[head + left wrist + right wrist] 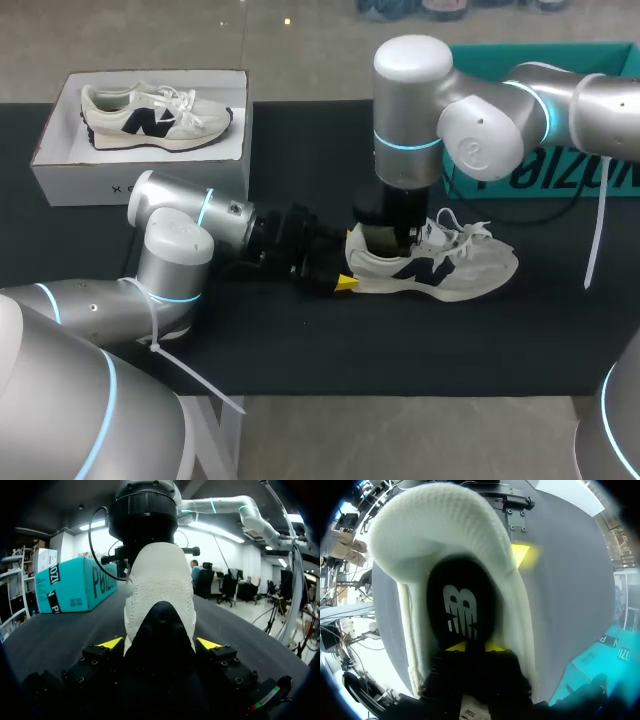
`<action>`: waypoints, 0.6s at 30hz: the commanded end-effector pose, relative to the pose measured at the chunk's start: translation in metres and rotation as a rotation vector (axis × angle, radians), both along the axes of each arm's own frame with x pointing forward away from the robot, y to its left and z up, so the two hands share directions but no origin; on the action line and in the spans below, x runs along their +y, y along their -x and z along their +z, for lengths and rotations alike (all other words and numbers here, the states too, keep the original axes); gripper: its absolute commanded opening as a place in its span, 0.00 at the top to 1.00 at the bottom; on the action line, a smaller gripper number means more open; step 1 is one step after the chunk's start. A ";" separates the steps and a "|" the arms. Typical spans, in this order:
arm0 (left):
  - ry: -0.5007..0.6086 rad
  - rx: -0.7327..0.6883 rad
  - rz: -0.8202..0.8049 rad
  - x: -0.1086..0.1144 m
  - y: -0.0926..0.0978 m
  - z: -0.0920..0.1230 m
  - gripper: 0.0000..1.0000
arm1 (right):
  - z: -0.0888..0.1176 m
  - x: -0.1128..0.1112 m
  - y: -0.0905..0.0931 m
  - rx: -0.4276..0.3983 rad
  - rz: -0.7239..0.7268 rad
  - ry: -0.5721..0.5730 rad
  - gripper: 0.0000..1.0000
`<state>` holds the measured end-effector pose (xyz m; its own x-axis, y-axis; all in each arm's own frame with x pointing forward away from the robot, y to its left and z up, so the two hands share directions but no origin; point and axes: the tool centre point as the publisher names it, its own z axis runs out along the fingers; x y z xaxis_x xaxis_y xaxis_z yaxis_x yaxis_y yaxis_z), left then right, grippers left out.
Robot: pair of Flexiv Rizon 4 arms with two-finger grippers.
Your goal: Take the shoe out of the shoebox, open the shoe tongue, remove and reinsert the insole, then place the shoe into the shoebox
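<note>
The shoe (pixel 440 262) lies on the table (pixel 300 340), heel clamped by the left gripper (pixel 340 280), while the right gripper (pixel 474 646) reaches inside over the insole (pixel 462 607); whether it grips, I cannot tell.

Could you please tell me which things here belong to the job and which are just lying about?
Job: shoe on the table, its insole, shoebox, left gripper, right gripper.
Lying about: teal box, second shoe in the shoebox.
</note>
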<state>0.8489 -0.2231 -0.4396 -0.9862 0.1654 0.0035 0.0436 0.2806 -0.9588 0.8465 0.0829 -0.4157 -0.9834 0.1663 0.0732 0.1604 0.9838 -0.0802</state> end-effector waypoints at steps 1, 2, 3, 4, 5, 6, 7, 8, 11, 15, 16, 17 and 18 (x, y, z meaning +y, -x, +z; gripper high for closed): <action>0.001 0.000 0.001 -0.002 -0.001 -0.004 1.00 | -0.016 0.001 0.004 0.024 -0.012 0.022 1.00; 0.001 0.000 0.001 -0.002 -0.001 -0.004 1.00 | -0.014 -0.001 0.004 0.025 -0.015 0.024 1.00; 0.001 0.000 0.001 -0.002 -0.001 -0.004 1.00 | -0.012 -0.002 0.004 0.026 -0.020 0.029 1.00; 0.001 0.000 0.001 -0.002 -0.001 -0.004 1.00 | -0.011 -0.004 0.003 0.029 -0.023 0.031 1.00; 0.001 0.000 0.001 -0.002 -0.001 -0.004 1.00 | -0.009 -0.006 0.003 0.032 -0.027 0.031 1.00; 0.001 0.000 0.001 -0.002 -0.001 -0.004 1.00 | -0.007 -0.007 0.002 0.034 -0.032 0.032 1.00; 0.001 0.000 0.001 -0.002 -0.001 -0.004 1.00 | -0.005 -0.007 0.001 0.038 -0.035 0.034 1.00; 0.001 0.000 0.001 -0.002 -0.001 -0.004 1.00 | -0.003 -0.008 0.001 0.046 -0.037 0.034 1.00; 0.001 0.000 0.001 -0.002 -0.001 -0.004 1.00 | 0.003 -0.008 -0.001 0.063 -0.037 0.035 1.00; 0.001 0.000 0.001 -0.002 -0.001 -0.004 1.00 | 0.013 -0.007 -0.003 0.083 -0.029 0.046 1.00; 0.001 0.000 0.001 -0.002 -0.001 -0.004 1.00 | 0.016 -0.007 -0.003 0.086 -0.025 0.046 1.00; 0.001 0.000 0.001 -0.002 -0.001 -0.004 1.00 | 0.018 -0.007 -0.004 0.098 -0.019 0.053 1.00; 0.001 0.000 0.001 -0.002 -0.001 -0.004 1.00 | 0.020 -0.007 -0.004 0.100 -0.016 0.056 1.00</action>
<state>0.8490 -0.2235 -0.4394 -0.9863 0.1648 0.0036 0.0434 0.2806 -0.9588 0.8464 0.0738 -0.4015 -0.9693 0.1909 0.1549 0.1699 0.9756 -0.1394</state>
